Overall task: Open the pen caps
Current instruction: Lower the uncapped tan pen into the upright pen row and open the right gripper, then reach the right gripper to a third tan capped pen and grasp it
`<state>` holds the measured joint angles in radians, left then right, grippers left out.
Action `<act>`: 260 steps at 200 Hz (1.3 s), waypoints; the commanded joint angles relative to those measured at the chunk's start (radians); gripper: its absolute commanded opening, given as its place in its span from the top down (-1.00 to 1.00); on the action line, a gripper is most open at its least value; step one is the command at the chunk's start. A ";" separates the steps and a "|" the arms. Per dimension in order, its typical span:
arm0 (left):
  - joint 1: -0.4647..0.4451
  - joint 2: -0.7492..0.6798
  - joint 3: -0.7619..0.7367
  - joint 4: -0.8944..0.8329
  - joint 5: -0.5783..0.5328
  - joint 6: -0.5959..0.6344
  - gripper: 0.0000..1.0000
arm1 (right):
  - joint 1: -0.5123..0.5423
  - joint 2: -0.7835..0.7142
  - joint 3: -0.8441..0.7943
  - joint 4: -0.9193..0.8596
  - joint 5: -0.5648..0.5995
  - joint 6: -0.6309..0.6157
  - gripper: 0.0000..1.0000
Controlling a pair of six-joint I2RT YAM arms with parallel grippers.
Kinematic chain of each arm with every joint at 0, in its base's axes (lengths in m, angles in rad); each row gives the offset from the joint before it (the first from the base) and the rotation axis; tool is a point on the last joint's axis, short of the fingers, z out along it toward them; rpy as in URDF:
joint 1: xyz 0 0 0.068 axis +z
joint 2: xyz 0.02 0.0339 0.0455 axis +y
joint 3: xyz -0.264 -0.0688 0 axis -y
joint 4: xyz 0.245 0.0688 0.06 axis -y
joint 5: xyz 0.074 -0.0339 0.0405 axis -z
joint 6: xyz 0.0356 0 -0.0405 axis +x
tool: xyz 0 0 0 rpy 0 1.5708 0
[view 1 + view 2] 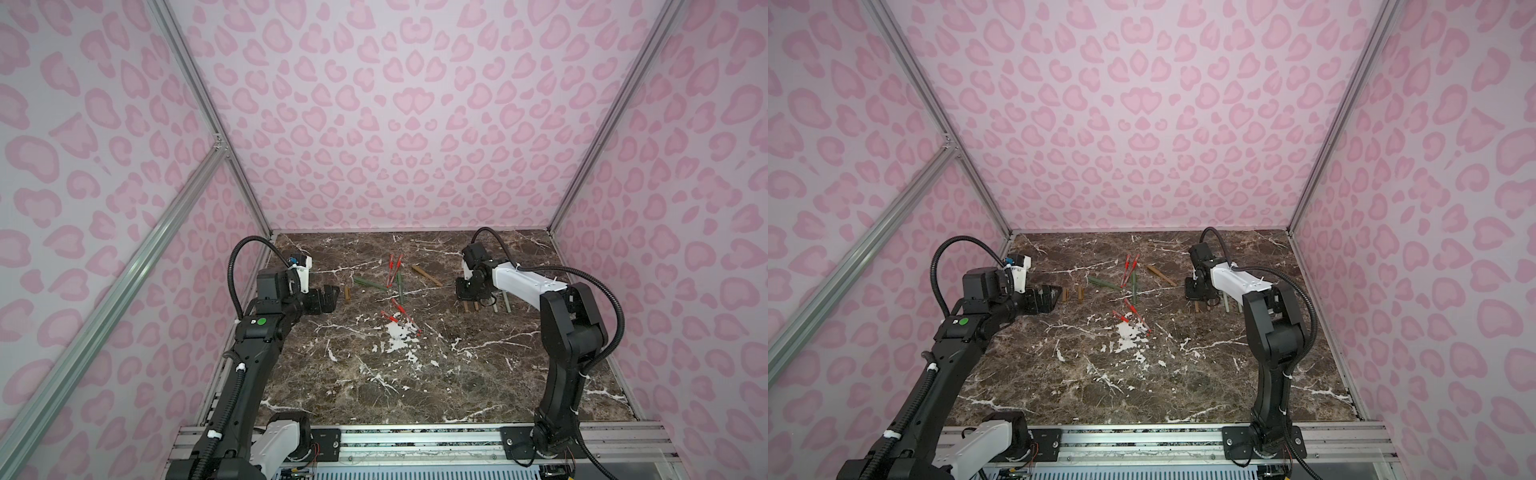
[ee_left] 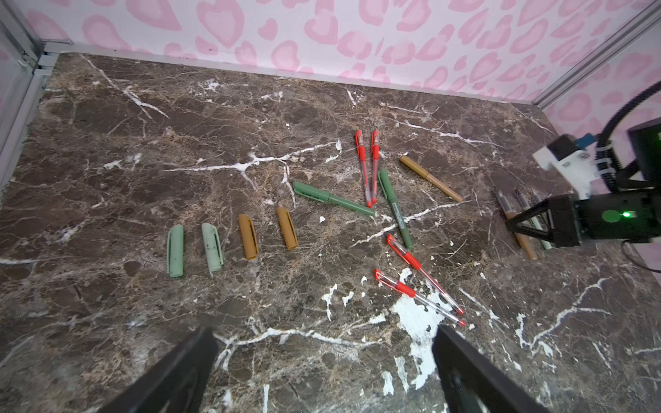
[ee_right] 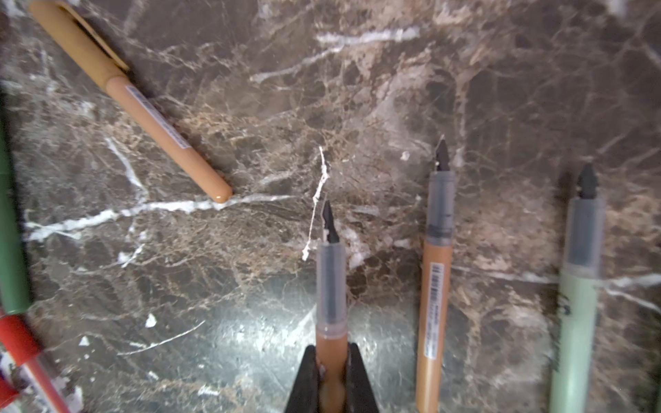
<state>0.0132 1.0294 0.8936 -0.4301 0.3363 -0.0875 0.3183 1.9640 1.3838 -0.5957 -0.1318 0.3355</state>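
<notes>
In the left wrist view, loose pen caps lie in a row on the marble: two pale green caps point(image 2: 175, 250) point(image 2: 212, 248) and two tan caps point(image 2: 248, 241) point(image 2: 287, 233). My left gripper point(image 2: 323, 332) hangs open above bare marble on the near side of them, holding nothing; both top views show it point(image 1: 328, 299) point(image 1: 1050, 297) beside the tan caps point(image 1: 1080, 293). My right gripper point(image 3: 331, 375) is shut on an uncapped tan pen barrel point(image 3: 331, 286), low over the table point(image 1: 471, 293). Beside it lie an uncapped tan barrel point(image 3: 434, 286) and a pale green barrel point(image 3: 576, 304).
Capped pens are scattered mid-table: two dark green pens point(image 2: 332, 198) point(image 2: 395, 209), a tan pen point(image 2: 431, 177) and several red ones point(image 2: 365, 168) point(image 2: 418, 268). Pink patterned walls with aluminium posts point(image 1: 232, 153) close in the marble top point(image 1: 374, 374).
</notes>
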 commanded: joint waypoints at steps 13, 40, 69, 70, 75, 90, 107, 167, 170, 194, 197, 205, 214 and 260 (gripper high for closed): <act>0.006 -0.004 0.006 0.035 0.016 -0.009 -0.96 | -0.005 0.052 -0.001 0.032 -0.015 0.019 0.99; 0.013 0.004 0.006 0.034 0.029 -0.018 -0.96 | -0.004 0.099 0.032 0.019 0.016 0.015 0.97; 0.014 0.002 0.001 0.046 0.037 -0.022 -0.96 | -0.012 0.133 0.053 0.027 0.026 0.019 0.92; 0.014 0.001 0.001 0.047 0.038 -0.022 -0.96 | -0.012 0.135 0.055 0.026 0.027 0.018 0.92; 0.017 0.003 -0.001 0.048 0.042 -0.021 -0.96 | -0.013 0.143 0.062 0.020 0.028 0.018 0.91; 0.024 0.013 0.006 0.041 0.033 -0.026 -0.96 | -0.013 0.150 0.073 0.005 0.038 0.020 0.88; 0.025 0.008 0.007 0.042 0.030 -0.025 -0.96 | -0.012 0.141 0.065 0.012 0.050 0.020 0.82; 0.028 0.011 -0.004 0.056 0.048 -0.027 -0.96 | -0.007 0.115 0.093 -0.015 0.055 0.018 0.53; 0.028 0.012 -0.004 0.056 0.050 -0.026 -0.96 | -0.007 0.113 0.093 -0.020 0.055 0.017 0.52; 0.030 0.016 0.004 0.044 0.027 -0.026 -0.96 | -0.003 0.077 0.129 -0.047 0.053 0.009 0.48; 0.029 0.014 0.001 0.047 0.028 -0.027 -0.96 | -0.002 0.071 0.131 -0.048 0.056 0.008 0.47; 0.031 0.009 -0.007 0.056 0.038 -0.028 -0.95 | 0.001 0.058 0.138 -0.055 0.062 0.003 0.45; 0.030 0.008 -0.011 0.061 0.050 -0.028 -0.96 | 0.005 0.048 0.154 -0.071 0.065 -0.005 0.42; 0.035 0.006 -0.010 0.060 0.048 -0.028 -0.96 | 0.048 0.073 0.279 -0.118 0.053 -0.061 0.26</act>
<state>0.0467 1.0424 0.8879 -0.3977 0.3691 -0.1131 0.3515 2.0022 1.6024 -0.6724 -0.0765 0.3187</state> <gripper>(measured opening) 0.979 0.356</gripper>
